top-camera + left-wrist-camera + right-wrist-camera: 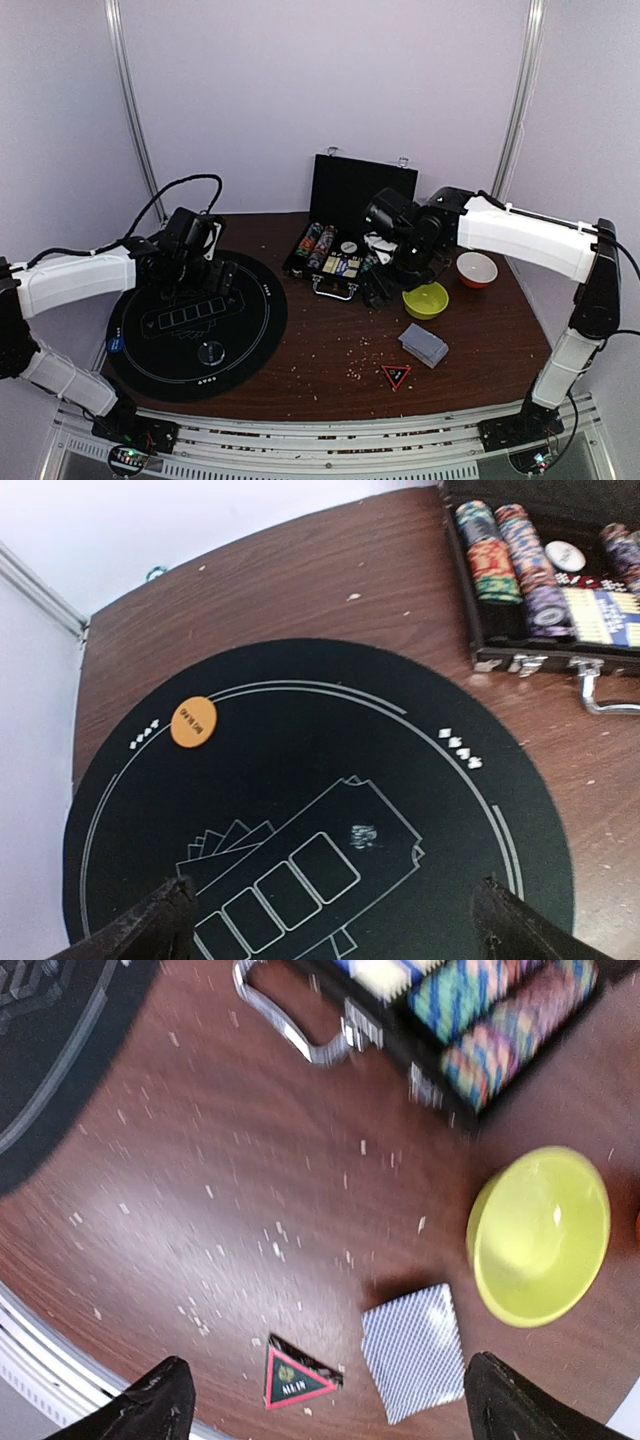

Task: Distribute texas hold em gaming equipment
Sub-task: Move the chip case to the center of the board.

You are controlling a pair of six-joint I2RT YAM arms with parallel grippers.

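An orange button disc [193,722] lies on the round black poker mat [300,740] near its far left rim. My left gripper [335,930] hangs open above the mat's printed card boxes with nothing between its fingers; from above, the left gripper [222,280] is over the mat's upper part. A clear disc [211,351] and a blue chip [116,344] also sit on the mat. The open black case [350,230] holds rows of chips [510,560]. My right gripper [320,1410] is open and empty above the card deck [415,1352] and the triangular all-in marker [295,1382].
A yellow-green bowl [426,300] stands just right of the case, and a red and white bowl [476,268] sits behind it. The case's metal handle [290,1020] juts toward the table's middle. Small white crumbs are scattered over the brown tabletop [330,340].
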